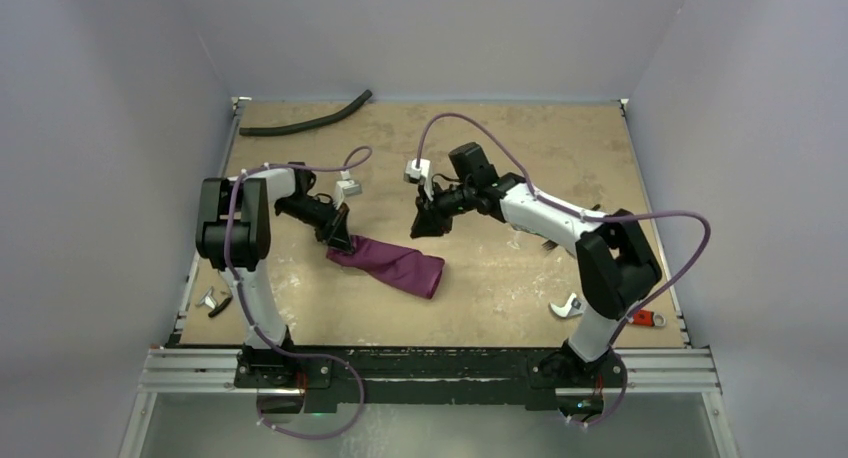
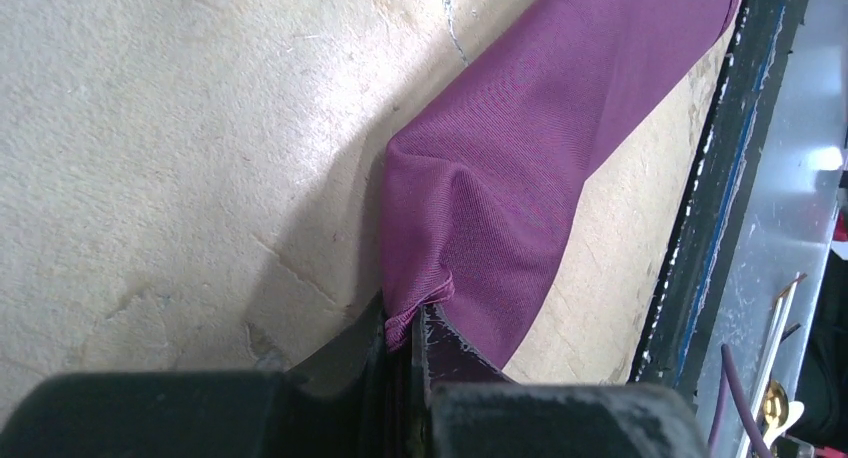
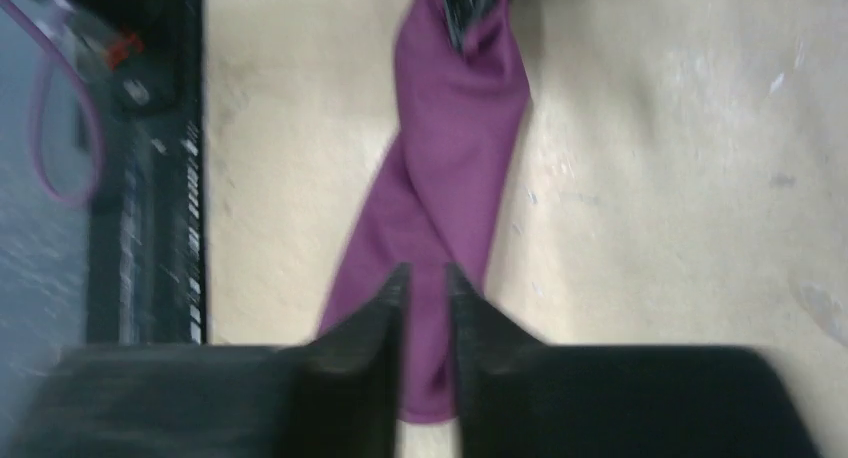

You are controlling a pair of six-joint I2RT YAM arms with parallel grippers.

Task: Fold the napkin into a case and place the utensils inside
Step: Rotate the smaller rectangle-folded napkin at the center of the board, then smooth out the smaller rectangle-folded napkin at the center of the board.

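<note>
The plum-purple napkin [image 1: 395, 266] lies on the board as a long, narrow, slightly twisted folded band [image 3: 450, 178]. My left gripper [image 1: 340, 240] is shut on its upper-left corner, the hemmed edge pinched between the black jaws [image 2: 415, 318]. The cloth [image 2: 520, 178] runs away from it to the right. My right gripper [image 1: 428, 226] hangs above the board, up and to the right of the band. Its jaws [image 3: 425, 273] stand apart, and the band's free end shows below the gap, untouched. I cannot make out the utensils for certain. A thin silvery stem [image 2: 785, 303] and a gold glint [image 2: 775, 403] show past the rail.
A black rubber hose [image 1: 305, 123] lies at the back left. A red-handled tool with silver jaws [image 1: 566, 306] sits by the right arm's base. A small silvery piece [image 1: 207, 300] lies just inside the board's left edge. The black front rail [image 2: 715, 178] borders the board.
</note>
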